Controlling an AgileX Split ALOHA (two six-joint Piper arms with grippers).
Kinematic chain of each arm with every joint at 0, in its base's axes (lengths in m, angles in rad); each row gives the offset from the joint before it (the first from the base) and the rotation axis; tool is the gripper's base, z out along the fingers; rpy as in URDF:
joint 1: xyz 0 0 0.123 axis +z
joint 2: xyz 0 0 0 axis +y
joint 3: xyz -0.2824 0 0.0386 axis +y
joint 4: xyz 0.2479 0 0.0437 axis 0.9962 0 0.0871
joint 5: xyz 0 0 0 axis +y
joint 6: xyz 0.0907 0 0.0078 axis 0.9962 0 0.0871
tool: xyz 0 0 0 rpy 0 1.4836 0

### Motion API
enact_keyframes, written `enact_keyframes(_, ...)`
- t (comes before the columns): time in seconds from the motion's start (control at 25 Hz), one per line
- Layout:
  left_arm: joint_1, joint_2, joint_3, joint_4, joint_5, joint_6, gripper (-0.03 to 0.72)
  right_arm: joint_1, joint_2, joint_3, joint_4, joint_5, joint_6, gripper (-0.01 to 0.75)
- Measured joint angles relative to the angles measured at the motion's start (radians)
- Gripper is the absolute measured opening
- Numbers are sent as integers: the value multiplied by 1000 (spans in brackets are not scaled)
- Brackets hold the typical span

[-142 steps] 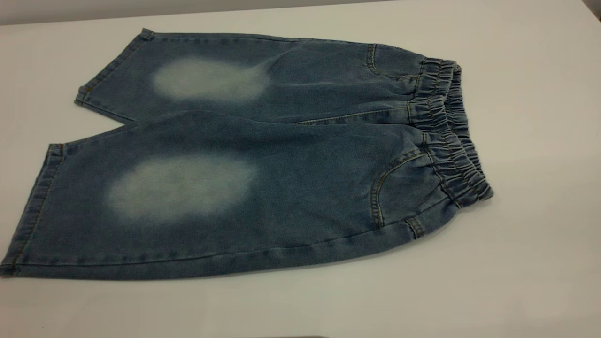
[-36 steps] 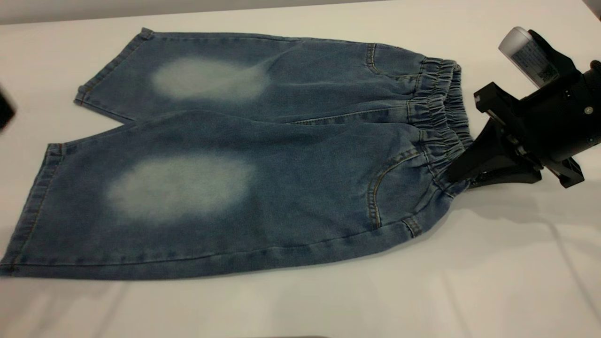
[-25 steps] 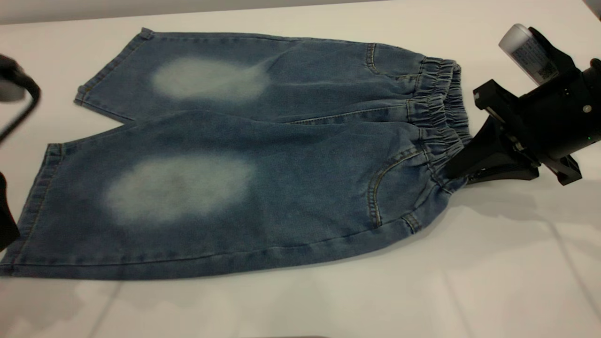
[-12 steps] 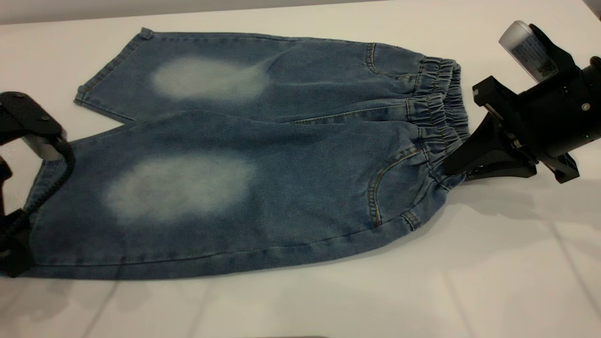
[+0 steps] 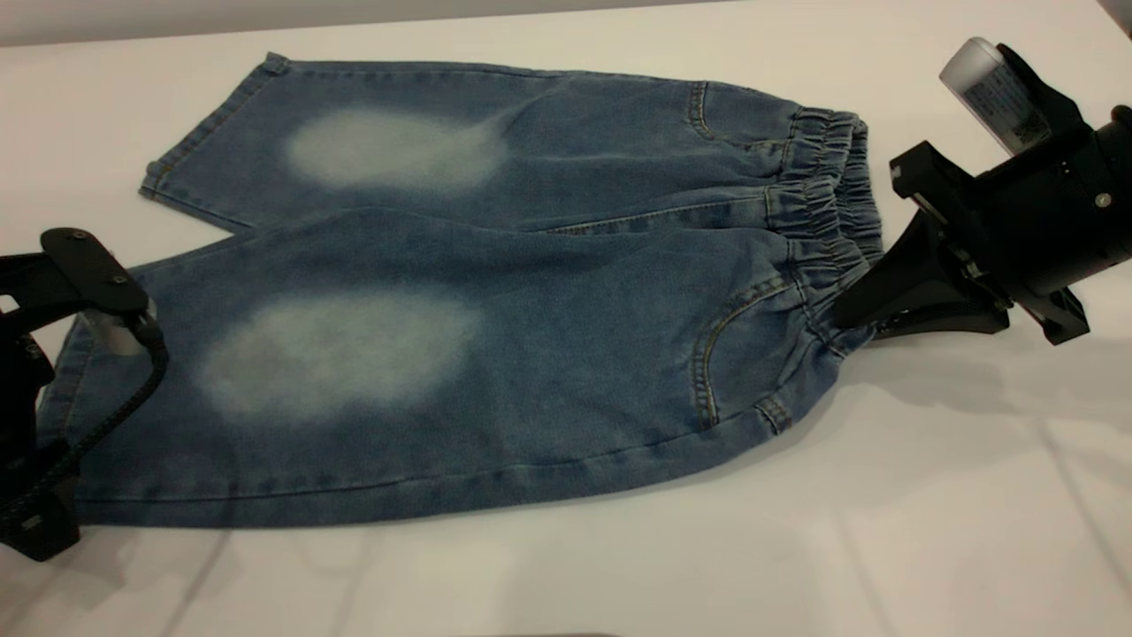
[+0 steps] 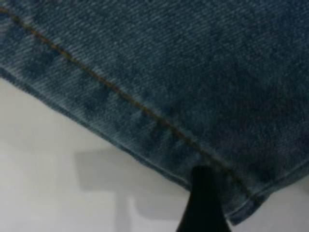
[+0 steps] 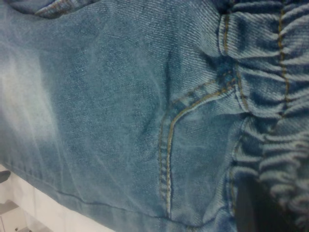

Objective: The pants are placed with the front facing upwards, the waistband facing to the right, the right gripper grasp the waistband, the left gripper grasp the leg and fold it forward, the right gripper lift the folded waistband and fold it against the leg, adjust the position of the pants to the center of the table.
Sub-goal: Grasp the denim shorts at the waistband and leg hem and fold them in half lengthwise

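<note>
We see the large plain white desk (image 5: 929, 531) carrying flat blue denim pants (image 5: 495, 292). At right, the black wedge-fingered right end effector (image 5: 853, 314) is clamped on the ruched elastic waistband (image 5: 831, 230). At near left, the black left end effector (image 5: 35, 495) sits at the leg hem; we cannot tell its grip.

Bare counter (image 5: 619, 575) lies open along my near side; only the pants (image 5: 495, 292) block the middle.

pants (image 5: 531, 354): woven denim cloth, matt, twill-ribbed | waistband (image 5: 831, 221): puckered cloth | desk (image 5: 929, 531): smooth, faint sheen | right gripper (image 5: 849, 314): matt black
</note>
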Motion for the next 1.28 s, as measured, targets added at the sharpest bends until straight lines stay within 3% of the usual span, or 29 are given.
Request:
enact_keyframes(0.24,0,6,-2,8,-5,-4,408,0,0,0,1,0,-1,51)
enact_keyframes(0.56,4,18,-14,44,-18,-61,70,0,0,0,0,29,-2,54)
enact_keyframes(0.8,4,-37,-8,14,-12,-97,50,0,-11,0,-51,67,15,50)
enact_keyframes(1.0,1,-200,-6,2,114,-173,50,0,-101,32,-142,90,97,50)
enact_keyframes(1.28,-18,-483,4,-8,290,-204,49,0,-283,201,-169,86,135,50)
